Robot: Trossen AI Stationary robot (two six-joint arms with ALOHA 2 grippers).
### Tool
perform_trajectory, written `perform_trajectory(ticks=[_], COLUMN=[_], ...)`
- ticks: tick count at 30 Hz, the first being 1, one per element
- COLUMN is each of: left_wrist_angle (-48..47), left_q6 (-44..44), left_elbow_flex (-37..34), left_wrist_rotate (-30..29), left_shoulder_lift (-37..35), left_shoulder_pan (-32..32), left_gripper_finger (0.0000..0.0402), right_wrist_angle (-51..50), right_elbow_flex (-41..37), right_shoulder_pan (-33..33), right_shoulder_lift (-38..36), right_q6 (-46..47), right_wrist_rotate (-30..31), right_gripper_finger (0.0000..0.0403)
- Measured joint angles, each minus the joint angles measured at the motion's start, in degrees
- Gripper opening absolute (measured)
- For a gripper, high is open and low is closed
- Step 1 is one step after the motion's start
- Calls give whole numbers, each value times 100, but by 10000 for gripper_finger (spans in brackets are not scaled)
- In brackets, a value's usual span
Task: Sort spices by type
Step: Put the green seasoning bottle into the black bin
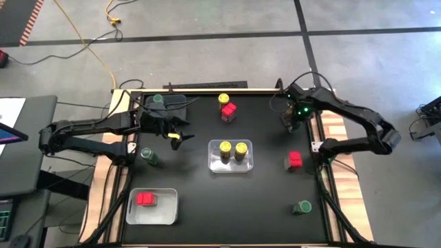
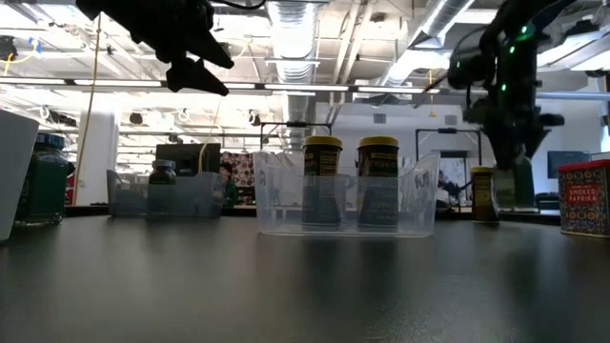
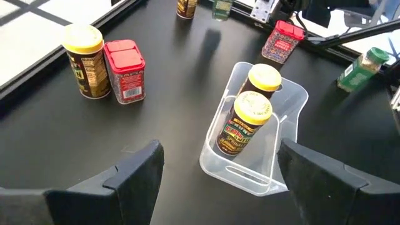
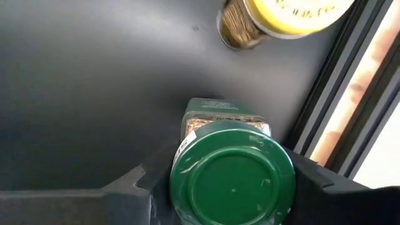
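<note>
Green-lidded jar (image 4: pixel 231 172), at two o'clock on the table (image 1: pixel 262 200) by the far right edge: I have closed my right gripper (image 4: pixel 219 178) on it. Left gripper (image 3: pixel 219 172) is hanging open, empty. Next: lifting it clear of the neighbouring yellow-lidded jar (image 4: pixel 281 19).

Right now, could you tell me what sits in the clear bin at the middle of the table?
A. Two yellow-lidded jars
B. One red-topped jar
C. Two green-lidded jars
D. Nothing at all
A: the high view shows two yellow-lidded jars standing side by side in the clear bin, and the left wrist view shows the same pair.
</note>
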Motion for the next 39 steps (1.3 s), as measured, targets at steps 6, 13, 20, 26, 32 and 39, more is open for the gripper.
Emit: perform_trajectory(ticks=[6,13,20,26,32,39], left_wrist_angle=[2,2,4,4,4,4], left_q6=[116,283,283,285,285,161], left_elbow_flex=[0,0,0,0,0,0], left_wrist_rotate=[-420,-568,-633,-683,-688,-745], left_shoulder_lift=[0,0,0,0,0,0], left_shoulder_pan=[2,0,2,2,1,1], left_gripper_finger=[301,301,301,301,301,301], right_wrist_angle=[-527,-679,-508,-392,-387,-396], right_elbow_flex=[611,1286,1953,2601,3349,4453], right_shoulder_pan=[385,964,1506,1803,2044,2265], right_shoulder_lift=[-428,-494,-142,388,1046,1907], right_q6=[2,2,-211,-637,-1159,-1796], right_wrist_rotate=[0,2,4,4,4,-166], right_gripper_finger=[224,224,224,229,228,228])
